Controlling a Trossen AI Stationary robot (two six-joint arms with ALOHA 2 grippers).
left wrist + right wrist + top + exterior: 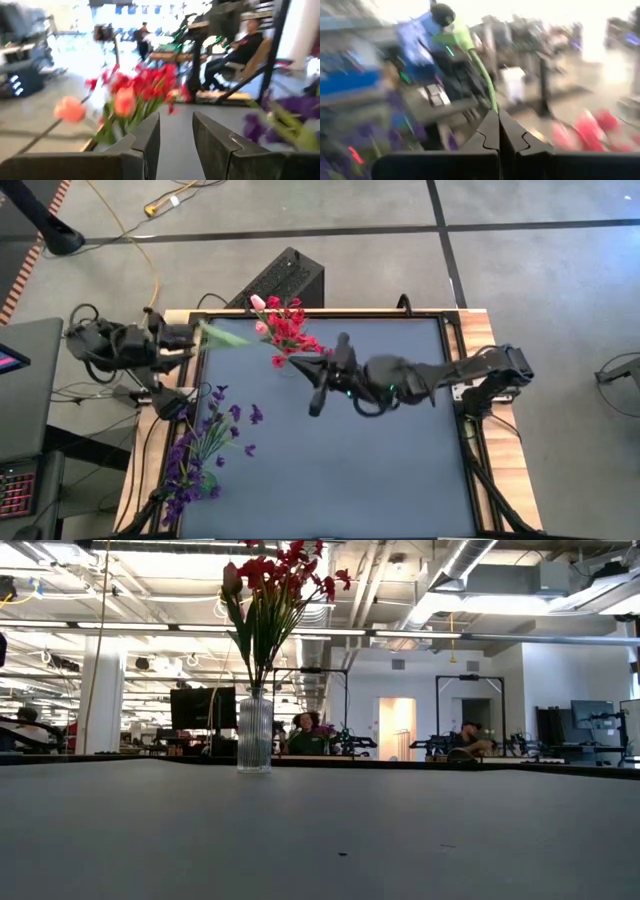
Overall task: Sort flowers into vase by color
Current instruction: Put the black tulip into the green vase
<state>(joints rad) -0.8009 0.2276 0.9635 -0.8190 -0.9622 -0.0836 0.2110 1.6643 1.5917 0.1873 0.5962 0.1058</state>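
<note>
The right pincer (322, 352), raised over the far middle of the dark desk (400, 470), is clamped shut on the thin green stem (482, 75) of a flower beside the clear ribbed glass vase (254, 735) of red blossom sprays (290, 330) and pink tulip buds (258, 303). The left pincer (197, 340) hangs partly open and empty at the desk's far left corner, while purple iris-like bunches (205, 450) stand near the left edge.

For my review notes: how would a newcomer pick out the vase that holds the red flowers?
Start at the dark table and go to the middle of its far edge. There stands a clear ribbed glass vase, upright, with red flowers and a pink tulip bud. The other bunch, the purple flowers, is near the table's left edge.
</note>
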